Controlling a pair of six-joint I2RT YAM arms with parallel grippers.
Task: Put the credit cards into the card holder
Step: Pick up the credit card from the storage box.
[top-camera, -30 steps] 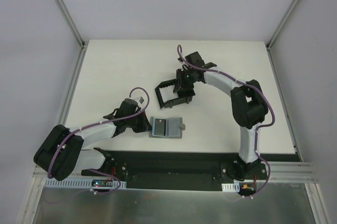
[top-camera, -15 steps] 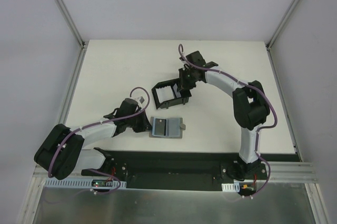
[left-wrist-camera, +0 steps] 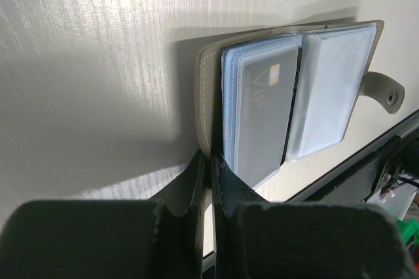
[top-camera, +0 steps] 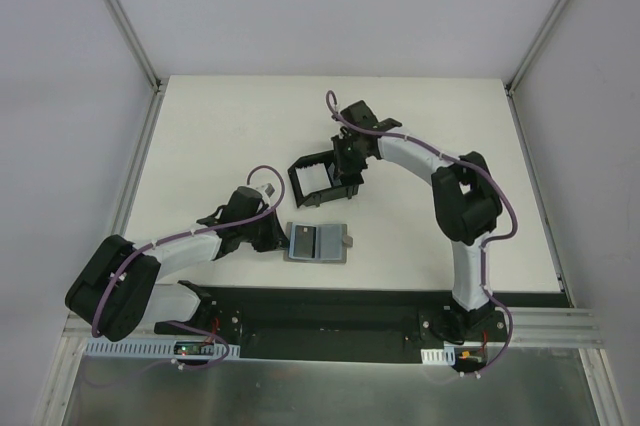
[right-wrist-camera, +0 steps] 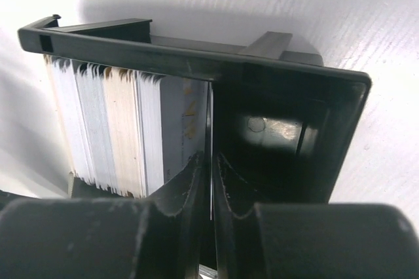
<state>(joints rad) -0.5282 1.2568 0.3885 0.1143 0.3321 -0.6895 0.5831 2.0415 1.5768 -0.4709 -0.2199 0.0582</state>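
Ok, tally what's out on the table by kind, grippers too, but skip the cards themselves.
grippers: 2, the left gripper and the right gripper
black card holder: 1
grey wallet: 1
total: 4

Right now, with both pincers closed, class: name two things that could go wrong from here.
1. The right pincer pinches a thin card edge-on inside the card holder, beside the stack of cards; lifting away without opening fully could drag it out.
2. The left pincer grips only the cover edge of the wallet; a tug could slide the wallet or slip off.
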